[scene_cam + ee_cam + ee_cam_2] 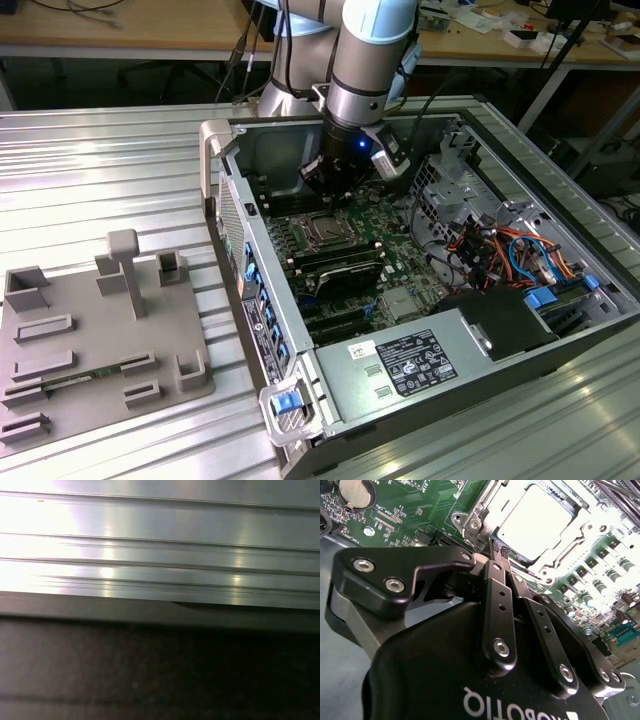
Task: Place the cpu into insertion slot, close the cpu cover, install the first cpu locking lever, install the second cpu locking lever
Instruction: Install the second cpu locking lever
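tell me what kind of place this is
Probably a robotics lab or workshop: an arm reaches into an open PC case on a ribbed metal table, with wooden benches strewn with cables behind.

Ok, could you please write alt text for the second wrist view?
The black end effector, fingers drawn together, sits at the corner of the insertion slot, where the silver cpu lies framed by the cpu cover. Around it is a green motherboard with a round coin battery.
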### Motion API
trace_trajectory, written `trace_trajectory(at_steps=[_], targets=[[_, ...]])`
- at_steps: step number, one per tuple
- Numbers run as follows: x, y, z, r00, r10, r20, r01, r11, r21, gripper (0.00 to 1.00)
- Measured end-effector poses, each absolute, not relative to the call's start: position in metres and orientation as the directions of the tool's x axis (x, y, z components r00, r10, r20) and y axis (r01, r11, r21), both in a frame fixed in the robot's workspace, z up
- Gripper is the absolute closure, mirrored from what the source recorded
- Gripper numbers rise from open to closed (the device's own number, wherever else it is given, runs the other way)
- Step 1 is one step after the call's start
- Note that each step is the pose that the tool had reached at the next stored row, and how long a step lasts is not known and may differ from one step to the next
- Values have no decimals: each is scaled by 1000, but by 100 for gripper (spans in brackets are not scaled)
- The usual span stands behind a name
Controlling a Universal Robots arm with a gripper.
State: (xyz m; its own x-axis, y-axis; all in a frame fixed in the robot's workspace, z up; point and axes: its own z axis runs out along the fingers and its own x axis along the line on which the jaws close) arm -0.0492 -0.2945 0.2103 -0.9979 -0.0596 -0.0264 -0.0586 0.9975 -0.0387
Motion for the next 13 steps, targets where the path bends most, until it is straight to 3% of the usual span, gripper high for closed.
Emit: trace_trajectory(at_steps=[13], targets=[[-46,-312,210,-998,-60,-26,-59,998,-39,89]])
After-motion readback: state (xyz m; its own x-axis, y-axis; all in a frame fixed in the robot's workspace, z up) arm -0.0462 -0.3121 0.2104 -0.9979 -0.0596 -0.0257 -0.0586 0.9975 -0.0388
